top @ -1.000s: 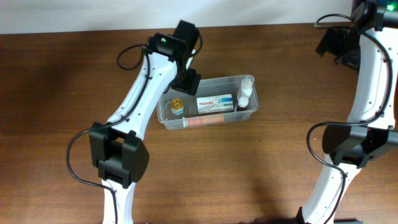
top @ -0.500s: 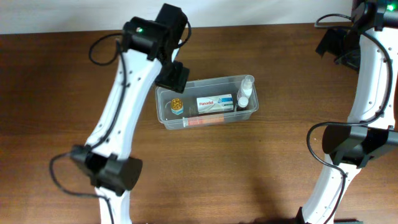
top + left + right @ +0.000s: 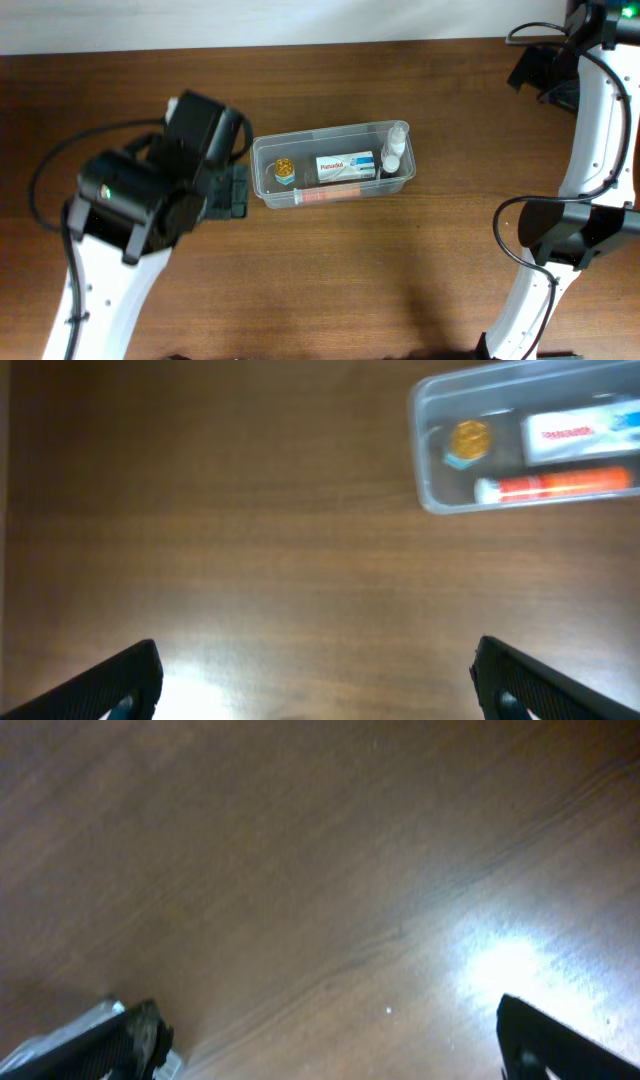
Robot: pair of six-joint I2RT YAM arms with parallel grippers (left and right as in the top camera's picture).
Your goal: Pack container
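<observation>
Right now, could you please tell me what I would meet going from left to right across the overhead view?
left arm → left gripper → container, holding in turn a gold-lidded jar, a Panadol box and white bottles → right arm

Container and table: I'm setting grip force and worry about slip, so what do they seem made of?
The container looks like clear, glossy plastic: the orange tube shows through its front wall. The table looks like wood or wood-grain laminate, smooth with some sheen: grain lines and a glare patch show in the wrist views.
</observation>
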